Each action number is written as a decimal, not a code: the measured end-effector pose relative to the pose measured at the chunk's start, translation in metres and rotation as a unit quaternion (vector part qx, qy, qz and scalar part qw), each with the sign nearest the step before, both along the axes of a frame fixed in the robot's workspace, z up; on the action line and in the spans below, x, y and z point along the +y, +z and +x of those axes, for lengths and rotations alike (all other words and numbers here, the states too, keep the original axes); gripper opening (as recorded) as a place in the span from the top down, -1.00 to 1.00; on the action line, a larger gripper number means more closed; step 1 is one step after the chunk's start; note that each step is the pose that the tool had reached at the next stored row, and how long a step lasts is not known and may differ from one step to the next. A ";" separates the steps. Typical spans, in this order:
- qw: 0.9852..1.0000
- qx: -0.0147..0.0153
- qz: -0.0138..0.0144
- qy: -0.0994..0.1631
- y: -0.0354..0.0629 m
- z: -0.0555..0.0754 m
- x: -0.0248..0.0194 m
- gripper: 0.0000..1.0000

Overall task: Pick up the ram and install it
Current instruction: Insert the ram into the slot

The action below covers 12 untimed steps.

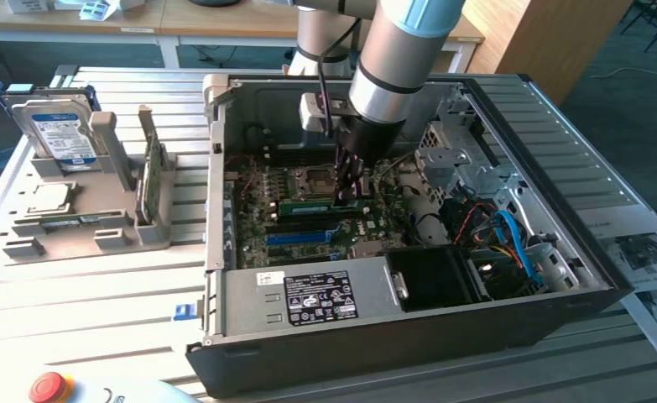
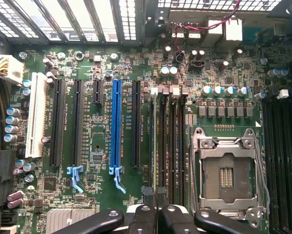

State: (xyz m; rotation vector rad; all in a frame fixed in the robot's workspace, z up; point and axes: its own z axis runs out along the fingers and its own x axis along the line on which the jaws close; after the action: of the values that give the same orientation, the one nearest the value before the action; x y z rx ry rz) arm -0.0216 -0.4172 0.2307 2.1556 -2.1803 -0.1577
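Gripper (image 1: 348, 198) is down inside the open case (image 1: 418, 336), over the board (image 1: 294, 231), fingers clenched on the ram (image 1: 324, 204).

Exterior view: the ram sits near case centre with its long edge level. It lies along a memory slot just at 6 o'clock of the CPU socket (image 1: 309, 178). Can't tell if it's fully seated or only resting on the slot.

Wrist view: gripper (image 2: 156, 207) fingers (image 2: 142, 217) are pinched close together. The ram (image 2: 156, 146) shows edge-on as a thin strip. It lines up with the memory slot furthest from the CPU socket (image 2: 227, 170), between that socket and the blue slot (image 2: 115, 126). The neighbouring memory slots look bare.

Outside the case, exterior view: a grey holder (image 1: 82, 227) stands on the worktop (image 1: 93, 302) at 9 o'clock of the case. A hard drive (image 1: 59, 130) stands upright at the holder's 11 o'clock end, and a green card (image 1: 147, 172) stands on edge at its 3 o'clock side. A red button (image 1: 50, 386) is at 7 o'clock of the frame, and papers (image 1: 653, 260) lie at 4 o'clock.
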 end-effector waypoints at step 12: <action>1.000 0.000 0.000 0.000 -0.0028 0.000 0.0000 0.76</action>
State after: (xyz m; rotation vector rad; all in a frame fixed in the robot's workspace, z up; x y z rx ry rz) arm -0.0216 -0.4172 0.2279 2.1556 -2.1802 -0.1576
